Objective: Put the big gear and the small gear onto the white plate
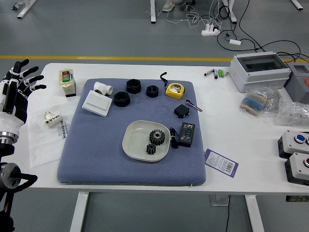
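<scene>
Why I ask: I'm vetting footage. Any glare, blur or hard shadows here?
Head view: light even, shadows soft; big gear and small gear fairly crisp against the plate. Head view, right: clear bag glints. Head view, front: fine print on the card unreadable.

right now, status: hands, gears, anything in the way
Left hand open, empty. Right hand out of view. Big gear, small gear on white plate. Nothing over them.

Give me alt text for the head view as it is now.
A big black toothed gear and a small one sit on a rounded white plate, on a blue-gray rectangular mat. The robot's black left hand is open and empty at the picture's left edge.
</scene>
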### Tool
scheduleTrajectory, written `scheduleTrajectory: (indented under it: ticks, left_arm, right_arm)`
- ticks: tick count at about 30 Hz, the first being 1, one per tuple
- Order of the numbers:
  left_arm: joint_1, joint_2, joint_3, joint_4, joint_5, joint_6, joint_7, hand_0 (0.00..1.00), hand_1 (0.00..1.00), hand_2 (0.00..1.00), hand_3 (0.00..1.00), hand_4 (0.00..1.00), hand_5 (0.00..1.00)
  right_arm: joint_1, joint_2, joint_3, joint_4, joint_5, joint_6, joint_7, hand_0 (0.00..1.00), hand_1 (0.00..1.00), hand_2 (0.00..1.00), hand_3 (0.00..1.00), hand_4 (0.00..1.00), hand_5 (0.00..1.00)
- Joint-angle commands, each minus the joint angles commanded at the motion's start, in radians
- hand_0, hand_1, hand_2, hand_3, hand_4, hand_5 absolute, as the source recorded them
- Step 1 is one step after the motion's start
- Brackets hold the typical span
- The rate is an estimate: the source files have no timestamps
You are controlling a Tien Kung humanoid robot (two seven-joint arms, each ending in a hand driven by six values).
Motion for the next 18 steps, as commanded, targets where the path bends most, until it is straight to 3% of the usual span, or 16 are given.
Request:
scheduleTrajectory:
  ticks: [9, 18]
  left_arm:
    - [0.058, 0.013, -0.019, 0.006, -0.007, 0.005, 0.004, 0.294, 0.361, 0.462, 0.737, 0.916, 0.778]
    - [0.064, 0.012, -0.022, 0.008, -0.026, 0.01, -0.001, 0.298, 0.374, 0.504, 0.785, 0.915, 0.823]
  right_arm:
    - [-0.017, 0.007, 0.002, -0.001, -0.007, -0.002, 0.001, 0.617, 0.639, 0.738, 0.543, 0.735, 0.699]
    - [-0.037, 0.02, -0.009, -0.003, 0.027, 0.003, 0.014, 0.617, 0.639, 0.738, 0.544, 0.734, 0.698]
